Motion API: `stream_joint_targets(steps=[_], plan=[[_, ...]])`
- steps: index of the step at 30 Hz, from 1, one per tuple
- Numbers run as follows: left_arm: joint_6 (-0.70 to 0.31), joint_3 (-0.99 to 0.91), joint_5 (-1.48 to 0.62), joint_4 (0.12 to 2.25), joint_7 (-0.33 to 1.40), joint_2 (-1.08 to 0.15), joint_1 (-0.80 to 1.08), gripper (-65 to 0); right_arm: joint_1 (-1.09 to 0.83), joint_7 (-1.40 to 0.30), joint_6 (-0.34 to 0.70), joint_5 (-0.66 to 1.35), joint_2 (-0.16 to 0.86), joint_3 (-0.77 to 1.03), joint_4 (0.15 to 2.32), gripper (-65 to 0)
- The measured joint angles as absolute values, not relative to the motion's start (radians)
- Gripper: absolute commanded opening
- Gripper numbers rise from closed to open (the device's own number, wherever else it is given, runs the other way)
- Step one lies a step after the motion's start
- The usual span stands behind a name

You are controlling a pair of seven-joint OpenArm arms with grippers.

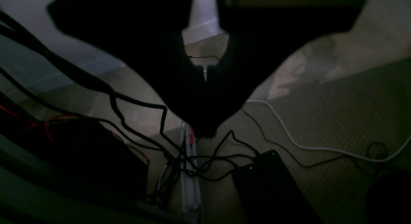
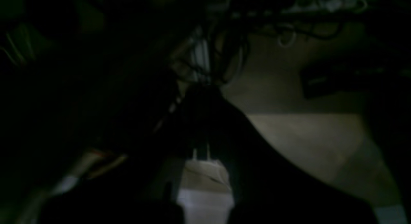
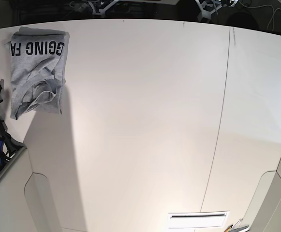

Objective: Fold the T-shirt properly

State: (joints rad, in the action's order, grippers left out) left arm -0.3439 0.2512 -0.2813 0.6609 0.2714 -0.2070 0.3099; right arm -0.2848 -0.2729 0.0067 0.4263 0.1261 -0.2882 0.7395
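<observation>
Folded T-shirt (image 3: 37,72) at the upper left of the base view, both hands away from it.

The T-shirt lies flat on the white surface (image 3: 145,130), lettering toward the top edge. Neither hand shows in the base view. In the wrist views the left hand (image 1: 205,73) and right hand (image 2: 201,153) are dark shapes with fingers together, holding nothing, pointed at carpet and cables, with no shirt in sight.

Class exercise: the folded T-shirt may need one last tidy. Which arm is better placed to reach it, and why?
Probably the right arm. The T-shirt lies folded at the base view's far left corner of the table, the side where the right arm sits. Neither arm shows over the table.
</observation>
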Motion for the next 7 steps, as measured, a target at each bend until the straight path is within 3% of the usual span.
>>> stream_joint_targets(steps=[7], plan=[[-0.344, 0.251, -0.293, 0.661, 0.263, -0.186, 0.310, -65.0, -0.286, -0.273, 0.007, 0.426, 0.116, -0.285, 0.762, -65.0]])
